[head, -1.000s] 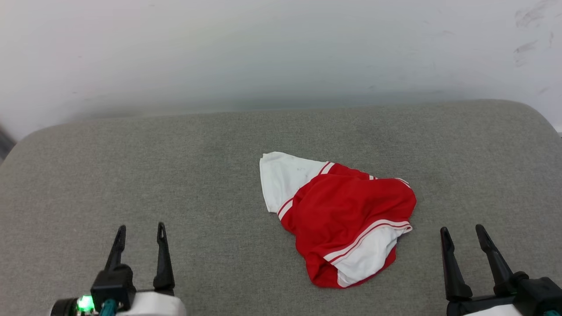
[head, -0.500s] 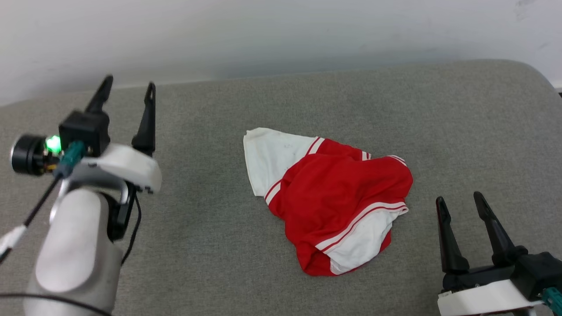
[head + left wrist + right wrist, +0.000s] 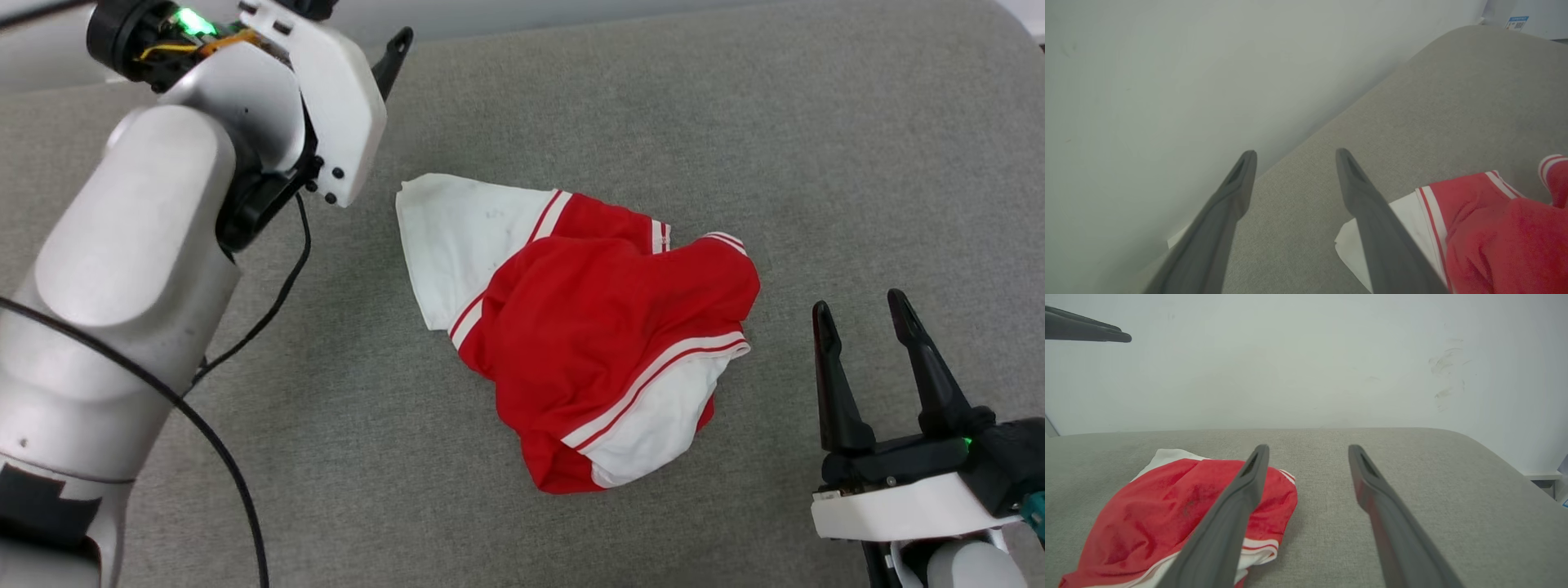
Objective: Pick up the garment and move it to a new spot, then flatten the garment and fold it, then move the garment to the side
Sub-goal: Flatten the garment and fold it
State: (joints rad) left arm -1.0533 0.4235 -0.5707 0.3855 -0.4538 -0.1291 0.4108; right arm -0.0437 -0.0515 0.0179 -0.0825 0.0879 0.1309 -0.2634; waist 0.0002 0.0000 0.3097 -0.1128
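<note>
The garment (image 3: 588, 327) lies crumpled in a heap on the grey padded surface (image 3: 775, 122), red with white sleeves and red-white striped trim; its print is hidden. My left arm (image 3: 163, 204) reaches over the far left, one dark finger (image 3: 394, 53) poking out past the wrist. In the left wrist view the left gripper (image 3: 1296, 153) is open and bare, the garment (image 3: 1494, 232) just to its right. Open and holding nothing, my right gripper (image 3: 858, 302) hovers right of the heap. The garment (image 3: 1167, 514) sits left of the right gripper (image 3: 1309, 448).
A white wall (image 3: 1290, 355) rises straight behind the surface's rounded far edge. A black cable (image 3: 269, 302) hangs from my left arm above the cloth-covered top. Bare grey surface lies all round the heap. The left arm's fingers (image 3: 1086, 332) show at the right wrist view's upper left.
The head camera has tilted down and closer. My left arm has risen and swung forward from the lower left to the far left of the garment. The right gripper has edged forward.
</note>
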